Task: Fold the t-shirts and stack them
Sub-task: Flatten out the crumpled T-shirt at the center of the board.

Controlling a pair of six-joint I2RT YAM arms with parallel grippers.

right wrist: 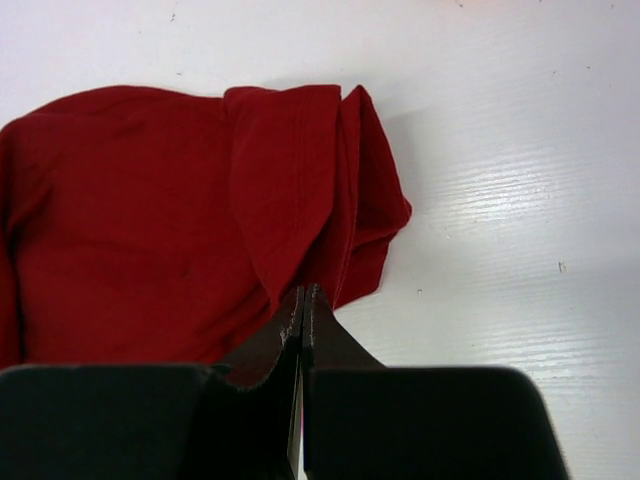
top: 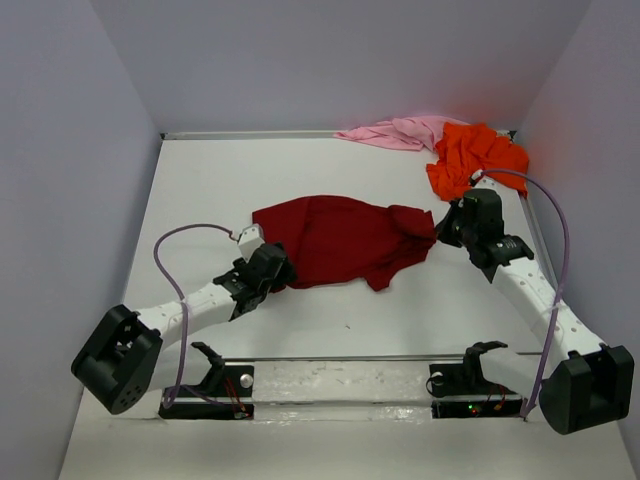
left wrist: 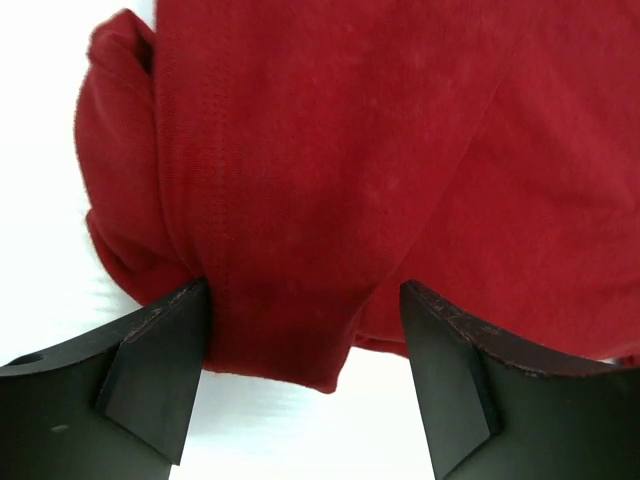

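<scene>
left gripper (top: 272,265): jaws wide apart, straddling the 8 o'clock edge of the dark red t-shirt (top: 335,240); nothing clamped
left wrist view: left gripper (left wrist: 305,345); one finger (left wrist: 160,350) touches a bunched fold of the hem, the other finger (left wrist: 455,370) is at the cloth edge; dark red t-shirt (left wrist: 400,150) fills the view above them
right gripper (top: 447,230): jaws pressed together, at the shirt's 3 o'clock end
right wrist view: right gripper (right wrist: 302,305), tips meet at the lower edge of a folded flap of the dark red t-shirt (right wrist: 130,230); cannot tell if cloth is pinched between them
dark red t-shirt: centre of table, spread mostly flat, wrinkled, 3 o'clock end folded over on itself
orange t-shirt (top: 475,158): crumpled heap in the far corner at 1 o'clock, just beyond the right gripper, apart from the red one
pink t-shirt (top: 395,132): bunched along the back edge near 12–1 o'clock, touching the orange heap
table (top: 250,170): white, slightly shiny
walls (top: 330,60): plain pale grey, on three sides
cables (top: 175,250): purple, one looping off each arm
</scene>
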